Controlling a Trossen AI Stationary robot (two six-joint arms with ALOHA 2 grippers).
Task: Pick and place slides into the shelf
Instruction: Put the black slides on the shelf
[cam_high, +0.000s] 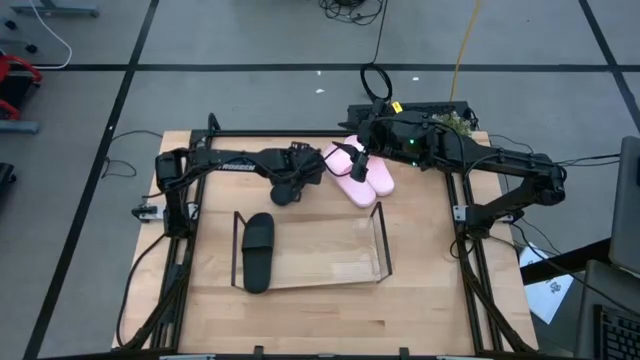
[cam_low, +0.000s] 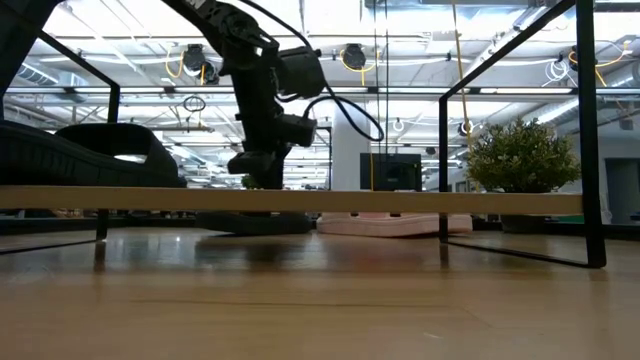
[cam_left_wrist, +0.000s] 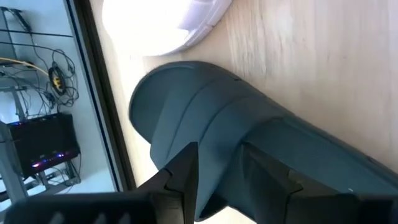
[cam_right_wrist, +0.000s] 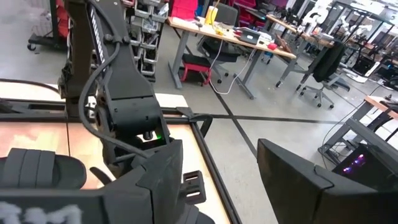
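One black slide (cam_high: 258, 252) lies in the left end of the clear shelf (cam_high: 379, 243). The left gripper (cam_high: 291, 186) is down at the second black slide (cam_left_wrist: 249, 149) just beyond the shelf's far edge, its narrow-set fingers (cam_left_wrist: 180, 180) not yet closed on it. The right gripper (cam_high: 358, 165), fingers half open, hangs above the pink slides (cam_high: 378, 181) beside it.

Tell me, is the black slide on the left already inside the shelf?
Yes. The black slide lies inside the shelf, at its left end.
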